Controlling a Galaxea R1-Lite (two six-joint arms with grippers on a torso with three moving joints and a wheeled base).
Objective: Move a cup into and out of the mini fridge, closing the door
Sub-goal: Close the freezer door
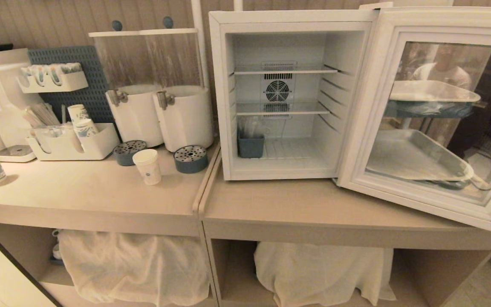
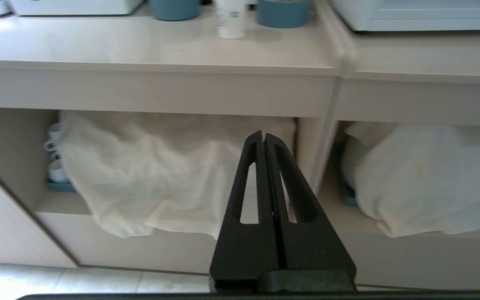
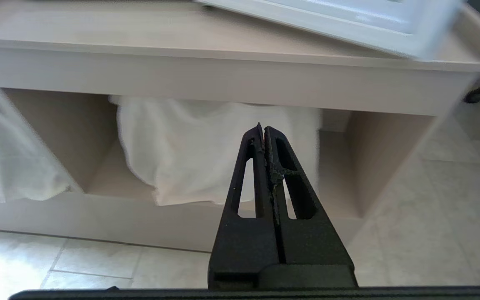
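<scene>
While clenched empty, left gripper (image 2: 263, 135) and right gripper (image 3: 263, 128) low before the counter (image 1: 143, 192).

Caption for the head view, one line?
Mini fridge with door swung open; white cup waiting on the counter.

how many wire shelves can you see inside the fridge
2. The upper wire shelf crosses the mini fridge just above the rear fan; the lower wire shelf sits just below the fan. A floor rack may be partly hidden.
</scene>
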